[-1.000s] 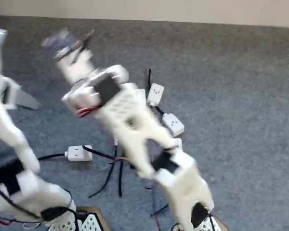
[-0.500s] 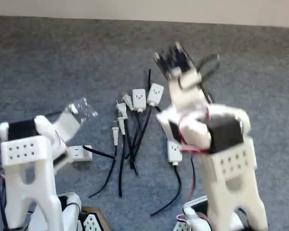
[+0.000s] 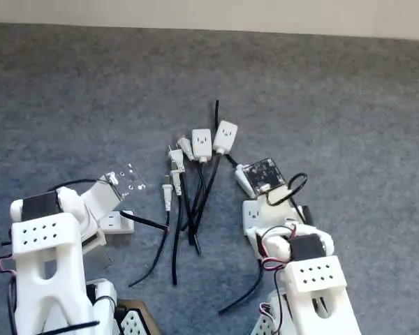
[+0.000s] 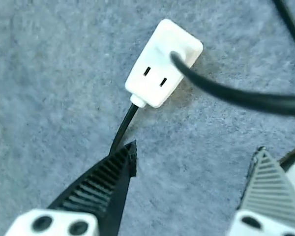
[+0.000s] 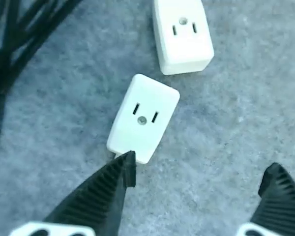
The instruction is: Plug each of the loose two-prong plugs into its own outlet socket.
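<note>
Four loose white two-prong plugs (image 3: 174,159) (image 3: 167,192) (image 3: 185,146) lie on black cords mid-carpet. Two white outlet sockets (image 3: 202,144) (image 3: 225,137) lie just beyond them. My left gripper (image 3: 117,185) (image 4: 196,150) is open, low over a white socket (image 3: 112,222) (image 4: 162,64) that has a black cord (image 4: 236,96) plugged into it. My right gripper (image 5: 202,164) is open too, and one socket (image 5: 143,118) lies just past its black fingertip (image 5: 128,162). A second socket (image 5: 182,34) lies farther on. Neither gripper holds anything.
Everything lies on grey carpet (image 3: 349,105). A tangle of black cords (image 3: 185,223) runs from the plugs toward the arm bases. The right arm's wrist board (image 3: 264,174) covers one socket, and another socket (image 3: 251,215) lies by it. Open carpet stretches to the far left and right.
The right arm swung from reaching across the far left to folded low at the right. The left arm came in from the left edge and dropped over its socket.
</note>
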Motion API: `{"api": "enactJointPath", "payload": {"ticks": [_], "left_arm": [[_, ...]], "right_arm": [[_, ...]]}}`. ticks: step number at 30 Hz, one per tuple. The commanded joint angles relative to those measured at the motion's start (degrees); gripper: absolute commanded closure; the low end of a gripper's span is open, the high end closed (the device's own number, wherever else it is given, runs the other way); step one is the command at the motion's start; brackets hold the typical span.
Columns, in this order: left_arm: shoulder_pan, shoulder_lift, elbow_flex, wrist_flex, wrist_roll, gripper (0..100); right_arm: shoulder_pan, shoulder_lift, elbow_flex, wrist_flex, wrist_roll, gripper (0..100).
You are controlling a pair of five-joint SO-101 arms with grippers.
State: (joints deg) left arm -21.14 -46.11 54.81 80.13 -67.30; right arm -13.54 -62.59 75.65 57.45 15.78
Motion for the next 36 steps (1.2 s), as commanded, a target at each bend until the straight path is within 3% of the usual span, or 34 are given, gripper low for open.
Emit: {"api": "enactJointPath", "payload": {"ticks": [1,10,16,26,33,36], "left_arm": [[-0.40,-0.92,3.82,-7.03,-1.05,60],[-0.31,-0.92,12.35,-28.13,-0.88,59],[3.03,-0.92,16.84,-36.57,-0.70,59],[7.25,-1.01,17.89,-38.86,-0.79,59],[9.80,-1.01,17.63,-38.86,-0.18,76],[9.54,-1.01,17.36,-42.02,6.07,78]], "right_arm": [[0.57,-1.45,3.12,-3.21,0.79,62.3],[-2.33,-1.54,4.09,-3.30,0.79,62.3],[-2.33,-1.54,4.09,-3.30,0.70,62.3],[-2.33,-1.54,4.18,-3.12,0.62,62.3],[-2.33,-1.54,4.18,-3.03,0.62,62.3],[-2.33,-1.54,4.18,-3.03,0.62,62.3]]}}
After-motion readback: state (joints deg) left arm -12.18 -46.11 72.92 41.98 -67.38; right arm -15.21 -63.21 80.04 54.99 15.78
